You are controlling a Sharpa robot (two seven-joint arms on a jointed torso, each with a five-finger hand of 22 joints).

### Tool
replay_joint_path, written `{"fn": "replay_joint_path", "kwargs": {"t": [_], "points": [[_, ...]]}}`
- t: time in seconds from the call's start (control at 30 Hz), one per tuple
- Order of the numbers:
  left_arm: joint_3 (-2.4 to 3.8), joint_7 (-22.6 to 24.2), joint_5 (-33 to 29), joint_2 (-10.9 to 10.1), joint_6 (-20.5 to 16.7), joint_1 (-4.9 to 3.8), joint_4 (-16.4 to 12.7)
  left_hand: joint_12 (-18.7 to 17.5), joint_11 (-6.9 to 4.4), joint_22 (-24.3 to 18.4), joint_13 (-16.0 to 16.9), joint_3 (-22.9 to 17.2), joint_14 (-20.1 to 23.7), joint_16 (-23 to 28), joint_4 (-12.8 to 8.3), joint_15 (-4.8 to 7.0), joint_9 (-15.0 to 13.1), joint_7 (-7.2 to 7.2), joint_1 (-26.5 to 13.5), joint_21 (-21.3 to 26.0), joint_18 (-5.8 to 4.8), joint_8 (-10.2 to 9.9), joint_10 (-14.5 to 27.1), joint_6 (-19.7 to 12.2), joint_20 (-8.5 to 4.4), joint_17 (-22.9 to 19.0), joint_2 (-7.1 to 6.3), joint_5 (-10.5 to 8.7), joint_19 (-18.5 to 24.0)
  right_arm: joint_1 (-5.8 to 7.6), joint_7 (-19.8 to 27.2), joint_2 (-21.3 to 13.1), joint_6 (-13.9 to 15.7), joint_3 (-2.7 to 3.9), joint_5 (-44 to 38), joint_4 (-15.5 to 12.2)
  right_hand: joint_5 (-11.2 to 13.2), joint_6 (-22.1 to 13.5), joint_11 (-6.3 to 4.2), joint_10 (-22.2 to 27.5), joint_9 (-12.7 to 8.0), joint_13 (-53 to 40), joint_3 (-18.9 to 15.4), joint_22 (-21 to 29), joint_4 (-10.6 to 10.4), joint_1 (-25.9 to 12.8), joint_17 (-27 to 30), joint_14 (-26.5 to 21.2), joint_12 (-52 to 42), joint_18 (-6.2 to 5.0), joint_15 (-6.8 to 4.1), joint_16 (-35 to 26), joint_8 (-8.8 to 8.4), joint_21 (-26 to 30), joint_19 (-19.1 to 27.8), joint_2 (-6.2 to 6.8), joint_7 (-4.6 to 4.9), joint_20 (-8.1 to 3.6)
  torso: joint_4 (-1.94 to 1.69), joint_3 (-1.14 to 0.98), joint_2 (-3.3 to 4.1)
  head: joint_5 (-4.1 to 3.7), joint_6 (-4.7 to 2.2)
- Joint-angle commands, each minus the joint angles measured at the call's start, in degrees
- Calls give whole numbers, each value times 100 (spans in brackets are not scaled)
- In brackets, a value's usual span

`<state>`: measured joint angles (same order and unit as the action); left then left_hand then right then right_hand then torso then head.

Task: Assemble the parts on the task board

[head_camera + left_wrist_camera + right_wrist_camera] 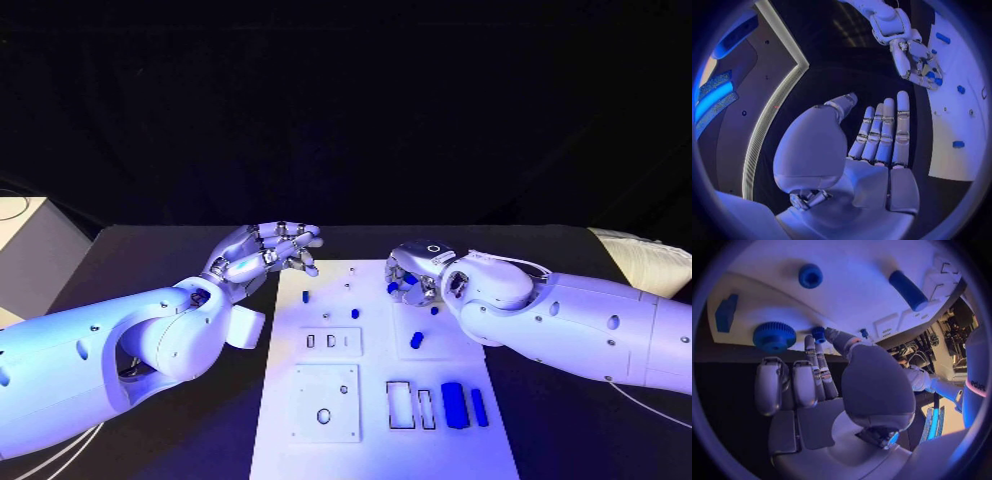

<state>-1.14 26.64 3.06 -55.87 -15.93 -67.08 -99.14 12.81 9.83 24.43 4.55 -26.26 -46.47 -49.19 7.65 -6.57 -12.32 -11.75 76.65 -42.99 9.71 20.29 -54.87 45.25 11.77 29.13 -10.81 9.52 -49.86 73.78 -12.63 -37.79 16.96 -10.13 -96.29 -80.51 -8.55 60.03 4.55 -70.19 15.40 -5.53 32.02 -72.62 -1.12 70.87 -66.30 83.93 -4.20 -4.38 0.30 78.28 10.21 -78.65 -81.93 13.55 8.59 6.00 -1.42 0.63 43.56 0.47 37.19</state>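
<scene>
Right hand point(414, 275) pinching one small blue part point(819, 333), left hand point(268, 250) empty, task board point(378, 440)

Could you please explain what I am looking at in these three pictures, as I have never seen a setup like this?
This is a robot with two white arms ending in silver hands. One picture looks down from its head; the round ones come from cameras at each wrist. On the black table lies a white task board carrying small blue parts. The left hand hovers beside the board with fingers apart, holding nothing. The right hand is over the board's far end, its fingertips at a small blue part; whether it grips it is unclear.
</scene>
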Motion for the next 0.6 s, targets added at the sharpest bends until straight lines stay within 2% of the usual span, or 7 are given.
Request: {"fn": "replay_joint_path", "kwargs": {"t": [0.03, 0.17, 0.27, 0.37, 0.47, 0.6], "points": [[6, 15, 16, 8, 84, -7, -3, 4, 8, 5, -7, 4, 30, -37, -24, 2, -9, -147, -29, -39, 54, 30, 32, -41, -4, -8, 15, -36, 35, -9, -98, 18, 39, 2, -96, 3, 40, 61, -1, -67, 23, -14, 29, -27, -44, 31, 4, 197, -28, 87, -36, 28, 46, -37, -39, -83, -19, -6, -8, 2, 13, -5, 14], [6, 7, 15, 9, 88, -7, -1, 4, 8, 5, -7, 4, 30, -37, -24, 2, -9, -147, -29, -39, 54, 30, 32, -41, -4, -8, 15, -36, 35, -20, -159, 34, 82, 2, -105, 4, 62, 135, -42, -175, 74, -52, 81, -59, -63, 77, 5, 194, -52, 90, -67, 47, 103, -56, -42, -137, -61, -30, -27, 5, 15, -4, 22], [6, 1, 15, 9, 88, -7, 1, 4, 8, 5, -7, 4, 30, -37, -24, 2, -9, -147, -29, -39, 54, 30, 32, -41, -4, -8, 15, -36, 35, -26, -203, 38, 108, 2, -123, 1, 71, 180, -69, -235, 108, -75, 121, -111, -57, 123, -14, 197, -63, 99, -89, 68, 142, -88, -60, -174, -89, -49, -24, 2, 17, 7, 24], [6, -5, 14, 8, 85, -8, 3, 7, 10, 12, -6, 3, 33, -44, -22, 0, -9, -149, -34, -50, 55, 31, 32, -41, -2, -10, 20, -40, 41, -30, -275, 38, 139, 2, -177, -5, 305, 232, -104, -295, 168, -109, 243, -200, -10, 247, -69, 210, -54, 115, -120, 117, 201, -145, -92, -262, -127, -80, -24, 4, 17, 12, 25], [6, -14, 10, 7, 86, -8, 5, 7, 10, 12, -6, 3, 33, -44, -22, 0, -9, -149, -34, -50, 55, 31, 32, -41, -2, -10, 20, -40, 41, -34, -370, 36, 214, 2, -251, -14, 303, 280, -130, -339, 234, -139, 383, -268, 126, 436, -127, 223, -41, 126, -145, 165, 266, -186, -113, -342, -144, -103, -12, 2, 22, 16, 29], [6, -27, 6, 7, 92, -8, 11, 10, 10, 23, -6, -8, 36, -55, -29, 0, -10, -150, -24, -68, 56, 33, 34, -42, -1, -12, 32, -42, 48, -44, -496, 22, 427, 2, -317, -51, 247, 390, -171, -490, 359, -222, 452, -309, 322, 585, -43, 199, -88, 131, -173, 146, 394, -209, -111, -326, -165, -124, -3, -2, 26, 20, 22]]}}
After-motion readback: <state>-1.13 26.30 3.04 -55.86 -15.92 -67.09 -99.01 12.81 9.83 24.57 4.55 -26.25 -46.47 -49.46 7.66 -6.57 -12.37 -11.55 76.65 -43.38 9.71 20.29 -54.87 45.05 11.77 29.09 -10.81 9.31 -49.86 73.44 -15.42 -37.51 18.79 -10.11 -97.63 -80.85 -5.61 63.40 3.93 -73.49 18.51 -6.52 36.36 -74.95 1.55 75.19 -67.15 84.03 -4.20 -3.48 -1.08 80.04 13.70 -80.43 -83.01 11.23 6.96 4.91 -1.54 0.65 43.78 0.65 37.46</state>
